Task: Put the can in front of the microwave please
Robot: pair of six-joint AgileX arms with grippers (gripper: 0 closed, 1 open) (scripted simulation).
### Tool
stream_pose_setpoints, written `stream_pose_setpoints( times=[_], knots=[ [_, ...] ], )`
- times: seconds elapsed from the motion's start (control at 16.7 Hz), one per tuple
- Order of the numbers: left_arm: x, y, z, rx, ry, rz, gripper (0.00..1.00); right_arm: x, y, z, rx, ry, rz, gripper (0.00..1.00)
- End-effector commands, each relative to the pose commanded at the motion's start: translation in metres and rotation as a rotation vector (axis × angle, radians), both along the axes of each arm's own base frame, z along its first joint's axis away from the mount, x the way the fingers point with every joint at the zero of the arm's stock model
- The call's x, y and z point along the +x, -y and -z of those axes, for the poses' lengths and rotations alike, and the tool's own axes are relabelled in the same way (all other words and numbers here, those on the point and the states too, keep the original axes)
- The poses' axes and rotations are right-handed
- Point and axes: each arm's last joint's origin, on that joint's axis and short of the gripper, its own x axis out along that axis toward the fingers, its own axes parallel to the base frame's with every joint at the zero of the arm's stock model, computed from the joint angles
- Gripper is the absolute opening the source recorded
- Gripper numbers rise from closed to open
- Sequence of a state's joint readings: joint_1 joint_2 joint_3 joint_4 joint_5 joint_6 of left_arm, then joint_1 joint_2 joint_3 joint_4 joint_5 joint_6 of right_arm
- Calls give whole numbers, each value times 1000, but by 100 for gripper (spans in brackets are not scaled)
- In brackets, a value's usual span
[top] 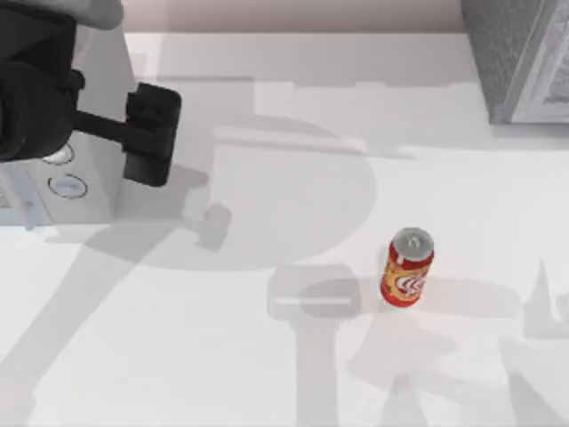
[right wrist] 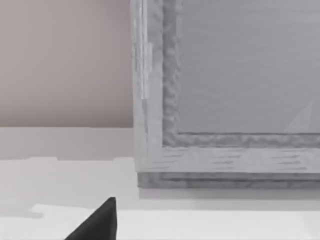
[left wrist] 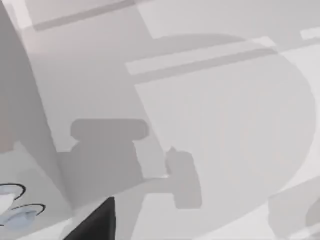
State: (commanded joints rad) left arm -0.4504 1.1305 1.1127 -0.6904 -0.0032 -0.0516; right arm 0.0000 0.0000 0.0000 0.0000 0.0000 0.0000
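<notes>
No words or numbers can be read anywhere. The can (top: 407, 269) has a white curly logo on its red side, but the letters are too small to make out. The two round dials (top: 64, 171) on the microwave (top: 93, 133) have no marks that can be read. The speckled grey box (top: 517, 55) has no label.
</notes>
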Motion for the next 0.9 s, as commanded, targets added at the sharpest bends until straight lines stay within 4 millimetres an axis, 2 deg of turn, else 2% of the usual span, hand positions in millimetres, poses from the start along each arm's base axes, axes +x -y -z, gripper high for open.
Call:
stream_pose_setpoints(
  times=[0.18,0.3,0.42,0.54,0.66,0.78,0.9],
  knots=[
    [52,69,-7,95,-188,115,100,0,0,0,0,0,0,100],
    [78,120,4,167,-297,185,100,0,0,0,0,0,0,100],
    [93,168,24,241,-390,246,100,0,0,0,0,0,0,100],
    [99,211,49,312,-467,298,100,0,0,0,0,0,0,100],
    [97,244,75,378,-530,339,100,0,0,0,0,0,0,100],
    [92,267,95,430,-574,369,100,0,0,0,0,0,0,100],
    [88,280,108,461,-598,387,100,0,0,0,0,0,0,100]
  ],
)
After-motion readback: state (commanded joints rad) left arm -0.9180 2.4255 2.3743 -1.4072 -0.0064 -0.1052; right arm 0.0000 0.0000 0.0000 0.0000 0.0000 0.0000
